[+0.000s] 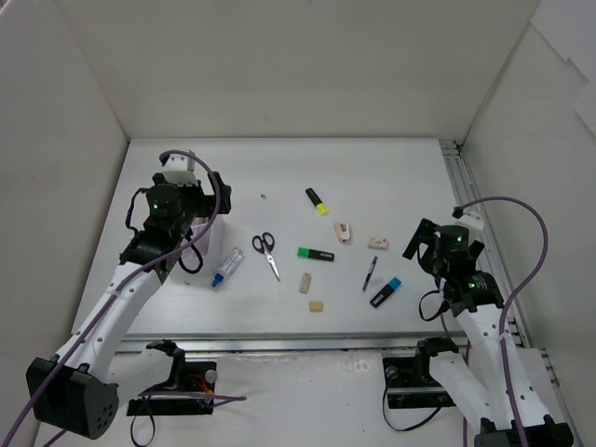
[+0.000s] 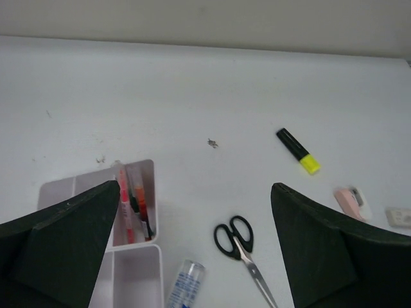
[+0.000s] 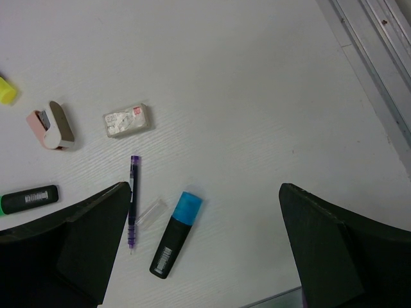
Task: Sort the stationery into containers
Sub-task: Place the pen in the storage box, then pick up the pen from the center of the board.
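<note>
The white divided box [image 1: 212,240] sits at the left, partly under my left arm; in the left wrist view its rim [image 2: 149,168] shows, with red and orange pens [image 2: 131,205] in one compartment. My left gripper [image 2: 196,186] is open and empty above it. Scissors [image 1: 266,252], a green highlighter [image 1: 316,253], a yellow highlighter [image 1: 318,201], the correction tape [image 1: 344,231] and two beige erasers [image 1: 304,282] lie mid-table. My right gripper [image 3: 205,187] is open and empty above the blue highlighter [image 3: 174,235] and a purple pen [image 3: 133,199].
A clear tube with blue print [image 1: 225,267] lies beside the box. A wrapped white eraser [image 3: 128,120] and a clear cap [image 3: 151,212] lie near the pen. A metal rail [image 1: 466,200] runs along the right edge. White walls enclose the table.
</note>
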### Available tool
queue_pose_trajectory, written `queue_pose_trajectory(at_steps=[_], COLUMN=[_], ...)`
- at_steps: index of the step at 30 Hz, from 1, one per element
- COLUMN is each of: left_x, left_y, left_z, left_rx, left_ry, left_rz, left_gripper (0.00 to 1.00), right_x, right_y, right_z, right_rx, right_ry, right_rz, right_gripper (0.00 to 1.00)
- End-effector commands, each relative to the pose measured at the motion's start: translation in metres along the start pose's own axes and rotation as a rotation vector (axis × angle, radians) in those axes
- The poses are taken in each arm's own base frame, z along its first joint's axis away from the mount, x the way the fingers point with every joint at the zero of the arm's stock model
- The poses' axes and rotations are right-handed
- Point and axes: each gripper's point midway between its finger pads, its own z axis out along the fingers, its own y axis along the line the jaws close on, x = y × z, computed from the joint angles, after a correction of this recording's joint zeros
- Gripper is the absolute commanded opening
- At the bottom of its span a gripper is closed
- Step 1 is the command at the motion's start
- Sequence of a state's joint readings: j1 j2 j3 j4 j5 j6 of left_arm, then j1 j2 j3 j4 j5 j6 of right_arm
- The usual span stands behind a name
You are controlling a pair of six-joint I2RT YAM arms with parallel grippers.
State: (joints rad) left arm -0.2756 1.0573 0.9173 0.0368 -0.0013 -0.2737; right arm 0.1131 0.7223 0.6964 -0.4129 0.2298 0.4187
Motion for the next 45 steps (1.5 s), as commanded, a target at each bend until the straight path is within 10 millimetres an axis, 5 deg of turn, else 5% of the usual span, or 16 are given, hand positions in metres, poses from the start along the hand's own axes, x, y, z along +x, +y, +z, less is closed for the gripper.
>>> queue_pose_trajectory(at_steps=[1,5,13,22,25,29,35,39,42,43,44,45], left_x=[0.012,0.024,0.061,0.11,0.132,0.134,0.14,0.145,0.14,0.168,0.143,0.15], left_y=[-0.031,-0.065,-0.083,-0.141,-0.166,-0.225,-0.291,-0.314,-0.333,-0.326,-0.347,-0.355], left_z=[-0.021,-0.029,-0.017,-0.005,-0.004,-0.009,0.001,0.02,0.038,0.047,0.05,0.048], left_rx=[0.108,0.218,0.166,0.304,0.411,0.672,0.928,1.042,1.033,0.981,0.917,0.891], left_ry=[0.114,0.172,0.382,0.559,0.612,0.603,0.433,0.353,0.432,0.559,0.555,0.593], left_rz=[-0.064,-0.075,-0.145,-0.13,-0.124,-0.019,0.493,0.724,0.698,0.673,0.542,0.495], left_gripper=[0.99,1.0,0.99,0.99,1.0,1.0,0.99,1.0,1.0,1.0,0.99,0.97], right_x=[-0.012,-0.012,-0.011,-0.002,0.012,0.024,0.026,0.018,0.011,0.007,0.008,0.007], right_y=[0.01,0.011,0.009,0.005,0.014,0.014,0.002,-0.002,-0.016,-0.025,-0.031,-0.034], right_z=[0.003,0.002,0.003,0.013,0.018,0.023,0.004,-0.017,-0.034,-0.04,-0.044,-0.046], right_rx=[-0.028,-0.038,-0.027,0.018,-0.019,-0.006,0.037,0.033,0.09,0.128,0.157,0.17], right_ry=[-0.031,-0.031,-0.03,0.011,0.078,0.14,0.166,0.143,0.12,0.086,0.08,0.061], right_rz=[0.009,0.009,0.008,0.004,0.001,0.007,0.012,0.044,0.078,0.098,0.11,0.143], right_gripper=[0.98,0.98,0.98,0.98,0.98,0.98,0.98,0.98,0.98,0.98,0.98,0.98])
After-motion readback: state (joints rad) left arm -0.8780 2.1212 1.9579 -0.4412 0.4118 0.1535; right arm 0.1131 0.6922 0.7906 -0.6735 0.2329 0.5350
